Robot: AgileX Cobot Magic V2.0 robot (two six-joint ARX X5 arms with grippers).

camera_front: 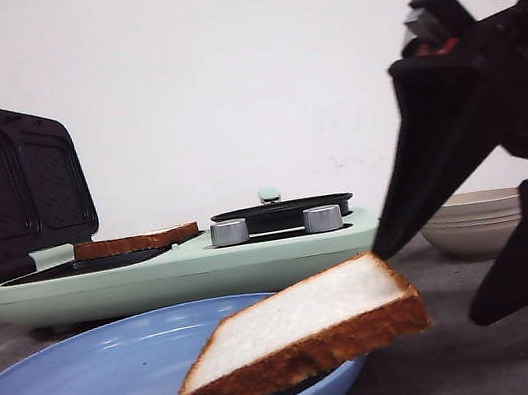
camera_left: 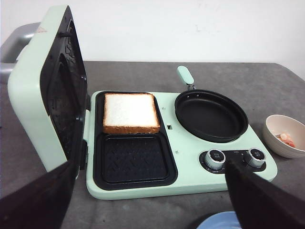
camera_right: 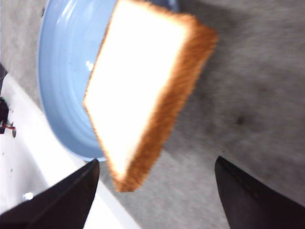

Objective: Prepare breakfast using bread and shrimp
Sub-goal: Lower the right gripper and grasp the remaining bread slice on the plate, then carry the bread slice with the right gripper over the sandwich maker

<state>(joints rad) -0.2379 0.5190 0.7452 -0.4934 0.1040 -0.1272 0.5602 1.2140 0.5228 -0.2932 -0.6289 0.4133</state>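
Nearest the front cam: blue plate (camera_front: 83, 390) at approx 7 o'clock in the view, w/ a bread slice (camera_front: 302, 333) tilted on it. The slice's low corner is down in the plate; its high corner hangs out past the rim at 3 o'clock, over the grey table (camera_front: 475, 365). Right gripper (camera_front: 429, 276) sits at that raised corner w/ its jaws spread wide. One dark finger (camera_front: 430, 159) has its tip right at the crust corner; can't tell if it touches. The other is below, clear of the slice. In the right wrist view the slice lies between the two fingers w/ gaps on both sides, so nothing is held.

Behind the plate, at 12 o'clock, is the mint green breakfast maker (camera_left: 181, 181), lid (camera_left: 43, 90) up. The 2nd bread slice (camera_left: 131, 113) lies flat in the far grill well; the near well is bare. A round black pan (camera_left: 211, 115) sits on the maker's right half, two knobs in front of it.

Beige bowl (camera_left: 285, 135) at 3 o'clock of the maker holds pinkish shrimp (camera_left: 287, 139).

Left gripper (camera_left: 147, 200) is spread wide, holding nothing, and hangs near the maker's front edge.
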